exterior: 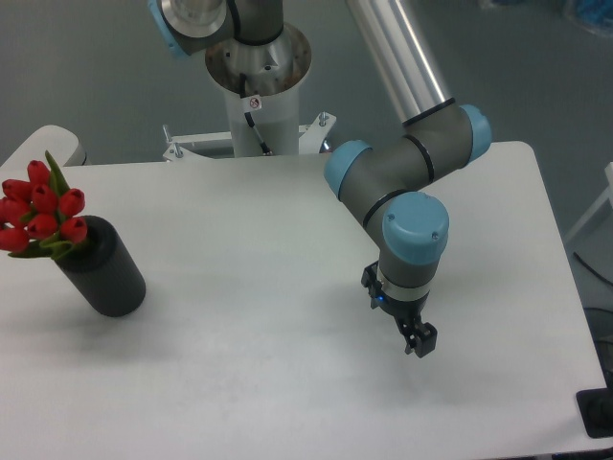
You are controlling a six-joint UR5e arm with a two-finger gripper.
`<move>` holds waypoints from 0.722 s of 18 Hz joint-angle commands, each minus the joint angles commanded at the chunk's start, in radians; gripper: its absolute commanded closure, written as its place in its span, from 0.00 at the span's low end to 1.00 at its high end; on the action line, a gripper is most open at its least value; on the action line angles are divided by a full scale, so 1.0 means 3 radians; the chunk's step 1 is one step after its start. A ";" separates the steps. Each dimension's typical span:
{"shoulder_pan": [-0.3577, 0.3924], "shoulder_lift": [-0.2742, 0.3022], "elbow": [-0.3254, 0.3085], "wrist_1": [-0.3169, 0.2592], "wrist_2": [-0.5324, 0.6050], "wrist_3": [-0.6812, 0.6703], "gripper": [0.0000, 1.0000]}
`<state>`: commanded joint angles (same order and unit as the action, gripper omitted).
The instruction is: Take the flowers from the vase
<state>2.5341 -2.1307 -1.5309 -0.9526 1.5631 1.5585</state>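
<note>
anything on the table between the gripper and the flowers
No. In the fixed camera view only bare white table lies between the gripper and the flowers, which sit in the vase.

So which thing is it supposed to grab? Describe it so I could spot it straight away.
Start at the white table and go to its far left edge, well away from the gripper. There a black cylinder vase leans a little. The flowers poke out of its mouth: red tulip buds with green leaves, the only red thing on the table.

Grey arm (407,168), light-blue joint caps
</note>
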 joint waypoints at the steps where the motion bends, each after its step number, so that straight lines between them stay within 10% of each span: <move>1: 0.0000 0.0000 0.0000 0.0000 0.0000 0.0000 0.00; 13: -0.0112 0.0148 -0.0127 -0.0005 -0.0031 -0.0015 0.00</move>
<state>2.5005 -2.0864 -1.5691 -0.9541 1.5539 1.5539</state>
